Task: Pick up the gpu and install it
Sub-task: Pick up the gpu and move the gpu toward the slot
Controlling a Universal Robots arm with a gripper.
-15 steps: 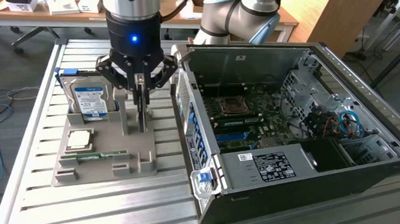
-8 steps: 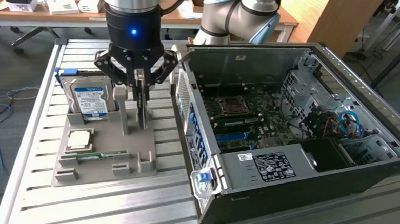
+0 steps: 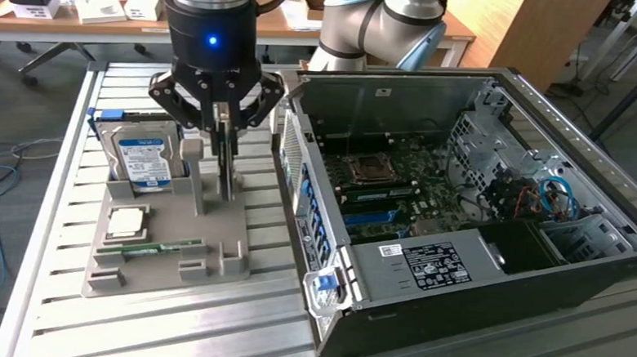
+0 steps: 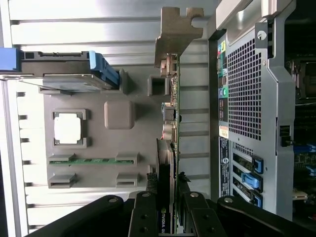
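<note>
Jaws: closed on the gpu [image 4: 167, 173], clamping its dark upper edge from both sides.
Gpu: upright and edge-on over the grey parts tray [image 3: 167, 256], silver bracket [image 4: 177, 34] at one end; I cannot tell whether it touches the tray.
Around: hard drive [image 3: 143, 157] upright just beside it; CPU [image 3: 127, 220] and RAM stick [image 3: 151, 247] in the tray; open computer case [image 3: 453, 316] on the bench [image 3: 180, 331], exterior view's right.
Arm [image 3: 207, 17]: wrist pointing straight down over the tray.

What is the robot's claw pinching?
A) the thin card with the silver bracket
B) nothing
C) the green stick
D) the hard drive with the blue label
A: the gripper has its fingers on both sides of the gpu, the thin card seen edge-on with its silver bracket.
</note>
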